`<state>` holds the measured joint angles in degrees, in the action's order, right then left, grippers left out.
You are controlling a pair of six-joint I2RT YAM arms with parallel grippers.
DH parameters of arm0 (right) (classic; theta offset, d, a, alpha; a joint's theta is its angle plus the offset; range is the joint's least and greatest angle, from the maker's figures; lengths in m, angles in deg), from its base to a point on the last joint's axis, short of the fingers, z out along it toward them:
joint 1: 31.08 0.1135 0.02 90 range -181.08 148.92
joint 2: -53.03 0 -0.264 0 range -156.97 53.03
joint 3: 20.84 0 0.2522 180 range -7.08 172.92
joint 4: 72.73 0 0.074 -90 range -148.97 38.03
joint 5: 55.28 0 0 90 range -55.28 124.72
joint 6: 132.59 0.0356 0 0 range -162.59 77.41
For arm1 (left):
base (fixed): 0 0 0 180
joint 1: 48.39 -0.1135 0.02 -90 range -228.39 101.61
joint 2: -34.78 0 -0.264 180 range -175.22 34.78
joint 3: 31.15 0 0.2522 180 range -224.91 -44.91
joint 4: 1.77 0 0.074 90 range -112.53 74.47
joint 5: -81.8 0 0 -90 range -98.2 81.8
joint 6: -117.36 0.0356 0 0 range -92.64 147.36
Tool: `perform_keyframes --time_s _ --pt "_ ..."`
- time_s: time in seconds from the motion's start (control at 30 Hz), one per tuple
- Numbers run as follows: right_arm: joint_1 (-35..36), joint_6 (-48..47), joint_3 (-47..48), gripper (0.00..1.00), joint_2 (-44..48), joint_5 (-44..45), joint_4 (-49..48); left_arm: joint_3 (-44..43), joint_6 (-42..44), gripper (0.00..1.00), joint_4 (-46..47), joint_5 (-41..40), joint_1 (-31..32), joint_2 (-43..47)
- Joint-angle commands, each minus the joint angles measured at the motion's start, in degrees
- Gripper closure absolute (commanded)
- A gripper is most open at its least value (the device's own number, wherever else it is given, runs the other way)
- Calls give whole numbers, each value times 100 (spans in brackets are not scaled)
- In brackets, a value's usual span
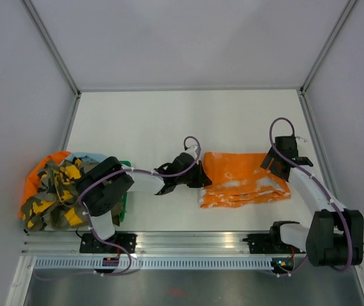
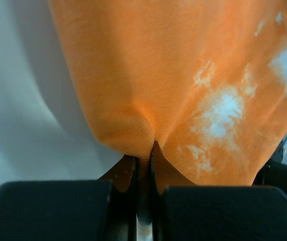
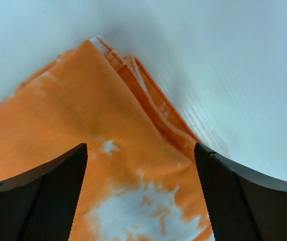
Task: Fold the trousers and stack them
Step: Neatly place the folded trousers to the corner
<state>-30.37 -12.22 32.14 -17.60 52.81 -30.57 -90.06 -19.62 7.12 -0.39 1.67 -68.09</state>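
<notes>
The bright orange, white-splotched fabric trousers (image 1: 245, 180) lie folded into a flat rectangle on the white surface (image 1: 169, 121), right of centre. The left jaws pinch their left edge. The right jaws stand spread above their far right corner. Folding looks partway done, and stacking is not yet done.

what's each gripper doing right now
Left gripper: closed, pinching the trousers.
Right gripper: open over the trousers, holding nothing.
</notes>
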Motion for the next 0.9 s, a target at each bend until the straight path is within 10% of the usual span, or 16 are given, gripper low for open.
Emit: perform_keyframes --time_s 0.0,0.23,0.53,0.87 --pt "-10 303 348 6 891 836 690 -90 -189 98 281 185 635 -250" --pt "-10 -232 1930 2 1588 -135 404 -714 144 98 486 686 1181 -901" --pt "-10 -375 1290 2 -117 -646 -721 -1654 -117 98 -523 -41 1409 -1253" --pt "-9 -215 1456 2 568 -1385 -1144 -2120 -1095 98 -622 -501 1910 -1376"
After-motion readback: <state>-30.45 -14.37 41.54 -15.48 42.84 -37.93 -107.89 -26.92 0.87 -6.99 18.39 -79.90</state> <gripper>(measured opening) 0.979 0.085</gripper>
